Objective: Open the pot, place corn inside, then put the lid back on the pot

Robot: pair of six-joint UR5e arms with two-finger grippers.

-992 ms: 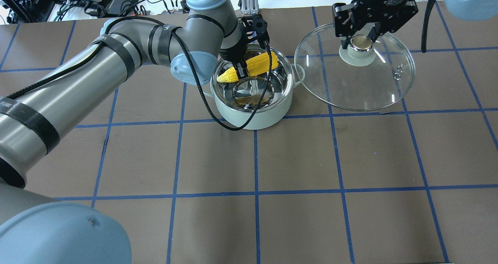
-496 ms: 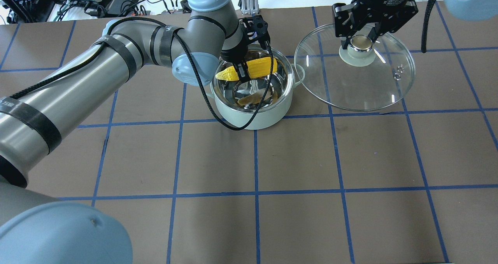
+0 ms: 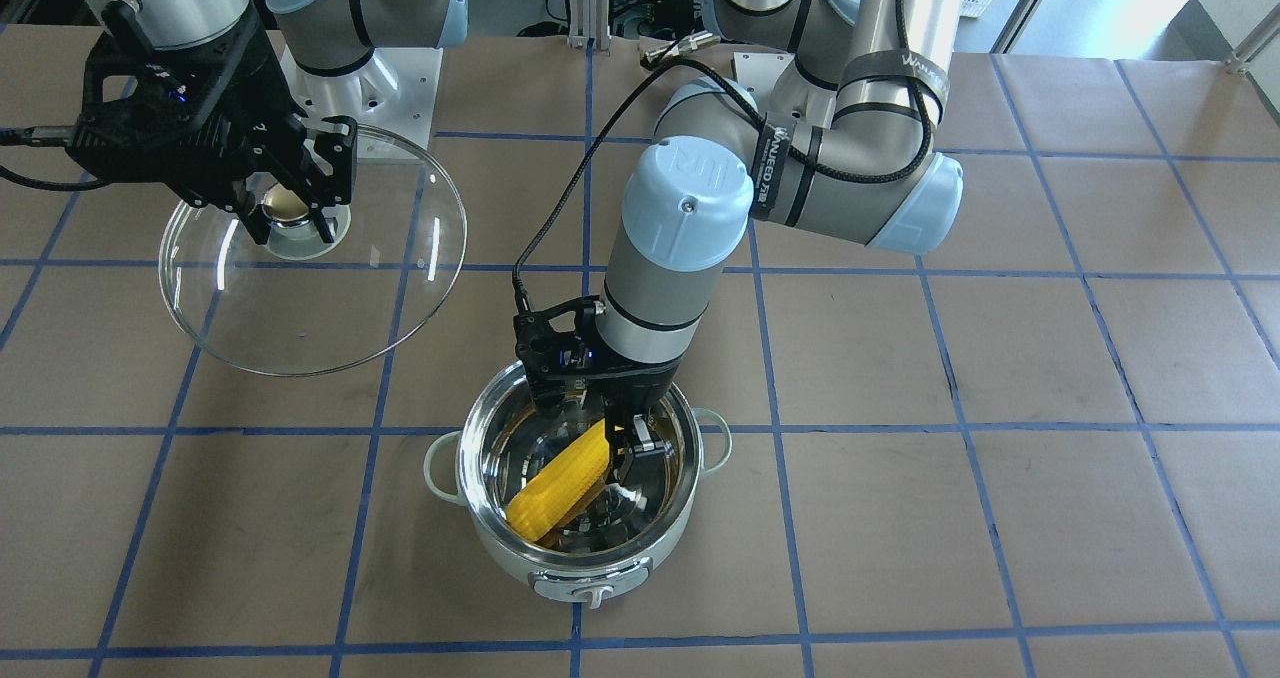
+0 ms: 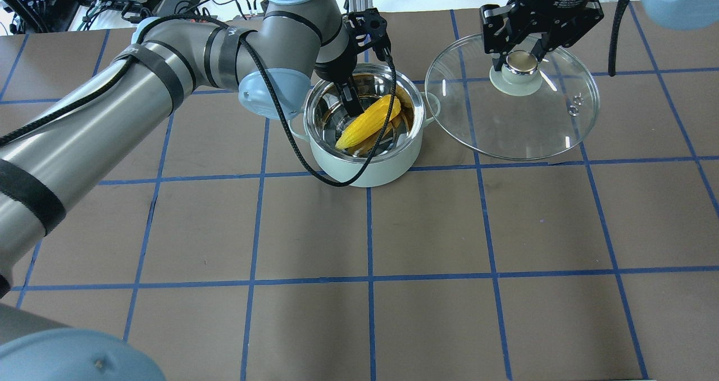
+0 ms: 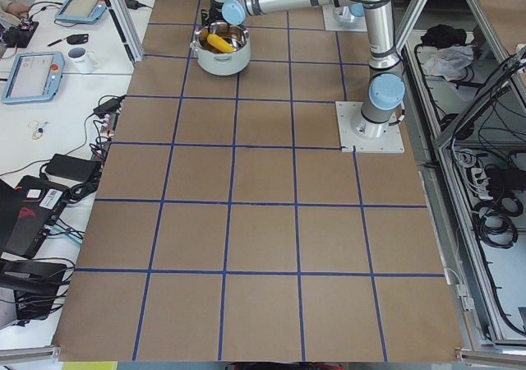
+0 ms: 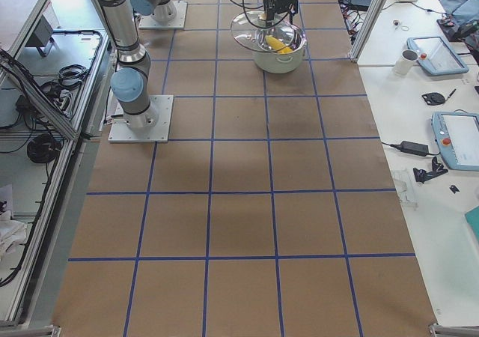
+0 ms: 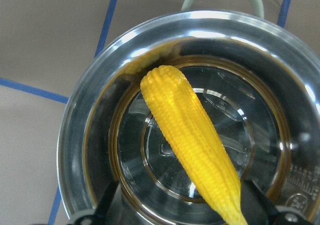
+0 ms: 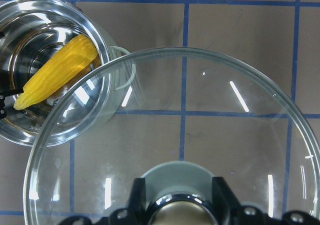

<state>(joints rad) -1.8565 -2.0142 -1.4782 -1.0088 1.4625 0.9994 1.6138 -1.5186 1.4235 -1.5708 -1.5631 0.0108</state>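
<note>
1. Now down in the round pale mint-green pot with the shiny steel interior (image 4: 365, 170): one bright yellow, bumpy-kernelled, tapered ear of corn (image 4: 371, 121). Slanted across the steel floor, blunt end toward the side with the silver front control tab (image 3: 588, 590), pointed end toward the robot.
2. Reaching into that pot from above: the left gripper (image 7: 180, 195), jaws spread wide, clamping nothing. Narrow end of the corn just beside one finger (image 7: 250, 205); impossible to tell whether touching or apart.
3. Clamped on the tan metallic round knob (image 4: 522, 64) of the round clear glass domed lid (image 4: 505, 122): the right gripper (image 4: 520, 60), one finger on either side of the knob.
4. Lid held off to the pot's side, toward the robot's right, apparently raised above the table surface. In the right wrist view, seen through the glass: part of the pot's rim and one small loop side handle (image 8: 122, 70), both lower than the lid.
5. Pot upright and open-topped, lid not yet back on.
6. Beneath it all: a brown paper-covered table with a blue tape grid (image 4: 427, 229).
7. Also there: a black cable (image 4: 314, 170), draped from the left arm, looping past the pot's near wall and up across its mouth toward the wrist.
</note>
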